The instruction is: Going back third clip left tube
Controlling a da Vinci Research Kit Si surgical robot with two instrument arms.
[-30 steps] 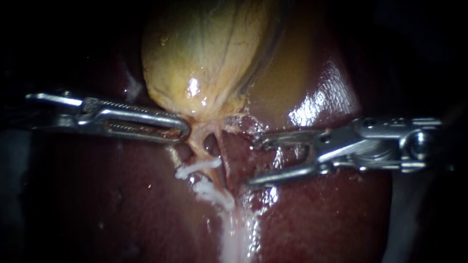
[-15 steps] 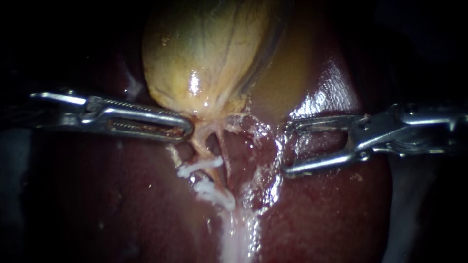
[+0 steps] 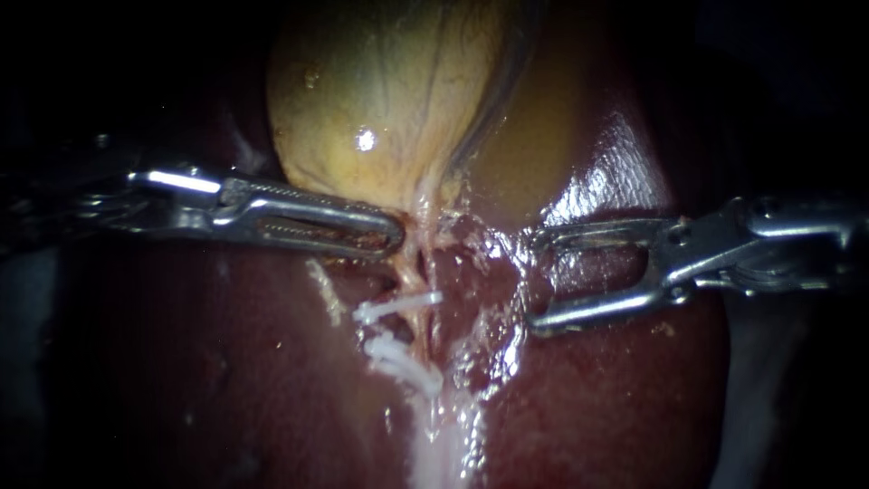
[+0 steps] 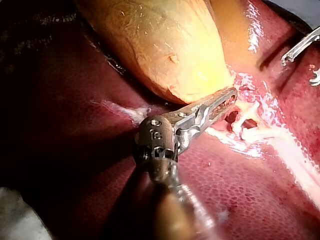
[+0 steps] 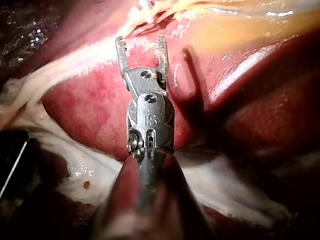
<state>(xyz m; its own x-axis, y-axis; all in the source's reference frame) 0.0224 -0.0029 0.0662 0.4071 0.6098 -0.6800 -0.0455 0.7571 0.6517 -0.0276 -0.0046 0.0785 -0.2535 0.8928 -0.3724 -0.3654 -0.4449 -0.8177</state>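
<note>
The yellow gallbladder (image 3: pixel 380 100) lies on the dark red liver (image 3: pixel 226 362). My left instrument (image 3: pixel 396 240) has its jaws shut on the gallbladder's narrow neck, just above a pale tube (image 3: pixel 414 272). Two white clips (image 3: pixel 396 306) (image 3: pixel 403 358) sit across that tube below the jaws. My right instrument (image 3: pixel 536 281) holds its jaws open and empty over the liver, well right of the tube. In the left wrist view the left instrument (image 4: pixel 230 96) lies under the gallbladder (image 4: pixel 165 45), with the clips (image 4: pixel 248 112) just ahead. In the right wrist view the right instrument (image 5: pixel 140 42) is open.
A whitish band of tissue (image 3: pixel 439 444) runs down from the clipped tube. Wet, glossy liver (image 3: pixel 606 172) surrounds the right instrument. The far left and right of the endoscope view are dark.
My right instrument drew back to the right, away from the tube, jaws staying open. My left instrument then shifted right, dragging the gallbladder neck, tube and clips with it.
</note>
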